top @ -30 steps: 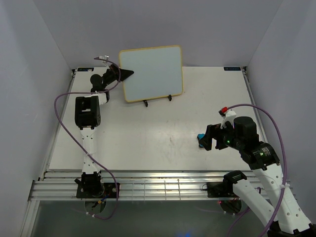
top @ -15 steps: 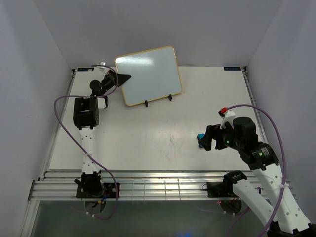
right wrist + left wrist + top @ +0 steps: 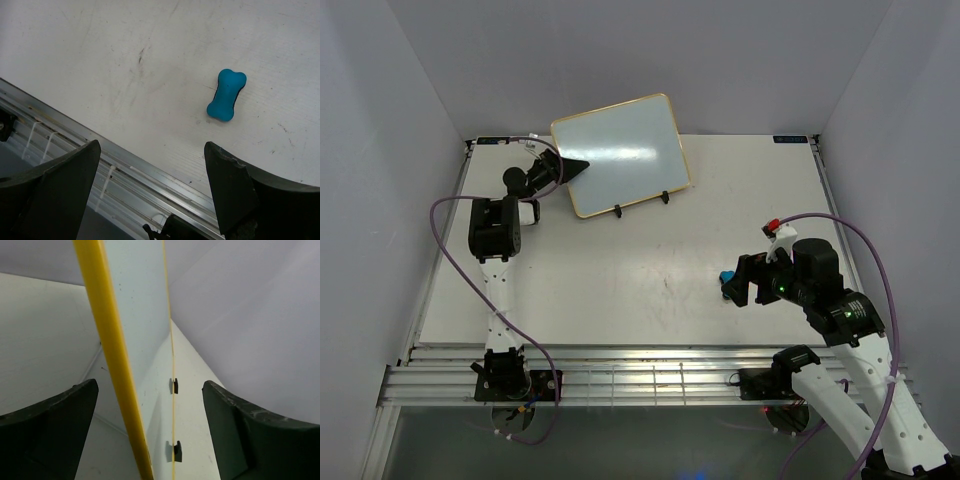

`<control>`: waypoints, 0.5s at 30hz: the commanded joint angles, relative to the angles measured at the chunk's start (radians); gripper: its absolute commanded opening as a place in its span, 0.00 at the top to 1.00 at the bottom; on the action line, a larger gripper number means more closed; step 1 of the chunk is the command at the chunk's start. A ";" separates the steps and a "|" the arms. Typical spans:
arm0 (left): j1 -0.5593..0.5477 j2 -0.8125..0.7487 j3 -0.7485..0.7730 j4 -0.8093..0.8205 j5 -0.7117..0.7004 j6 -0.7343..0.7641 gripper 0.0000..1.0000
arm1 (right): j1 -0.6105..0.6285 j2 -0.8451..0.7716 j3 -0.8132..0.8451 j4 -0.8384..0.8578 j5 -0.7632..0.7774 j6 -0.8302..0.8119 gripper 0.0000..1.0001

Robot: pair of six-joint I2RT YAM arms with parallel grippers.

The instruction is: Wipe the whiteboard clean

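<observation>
Right now the left fingers (image 3: 50,430) are spread wide and hold nothing, and the left edge of the whiteboard (image 3: 623,153) stands in the gap between them. In the left wrist view the board's yellow frame (image 3: 107,340) runs up through that gap. It is nearer the finger at the left of the view than the one at the right, and open space shows on both sides of it, so neither finger touches it. The glossy white face stretches away ahead of the fingertips, on the side of the frame toward the right-hand finger. At the board's bottom edge, beyond the fingertips, two small black stand hooks (image 3: 173,385) clip onto it. From above, the board stands propped on those hooks at the far side of the tabletop (image 3: 620,280), leaning back, with its bottom edge running at a slant rather than square to the tabletop. The right fingers (image 3: 55,200) are also parted and empty, and they hang above the tabletop. A blue bone-shaped eraser (image 3: 226,95) lies flat on the tabletop ahead of them, closer to the finger at the right of that view and clear of both. Below and behind the right fingertips runs the metal rail (image 3: 100,165) at the tabletop's near edge. The whiteboard is well apart from the right fingers, far ahead of them and off to their left.
</observation>
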 commanded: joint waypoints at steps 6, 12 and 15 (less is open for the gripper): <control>0.012 -0.080 -0.003 0.221 0.011 0.034 0.02 | -0.003 -0.010 -0.004 0.046 -0.026 -0.021 0.10; 0.037 -0.180 -0.111 0.062 -0.062 0.142 0.02 | -0.003 -0.015 -0.009 0.053 -0.025 -0.021 0.10; 0.049 -0.257 -0.187 0.011 -0.100 0.194 0.02 | -0.003 -0.020 -0.021 0.061 -0.025 -0.021 0.10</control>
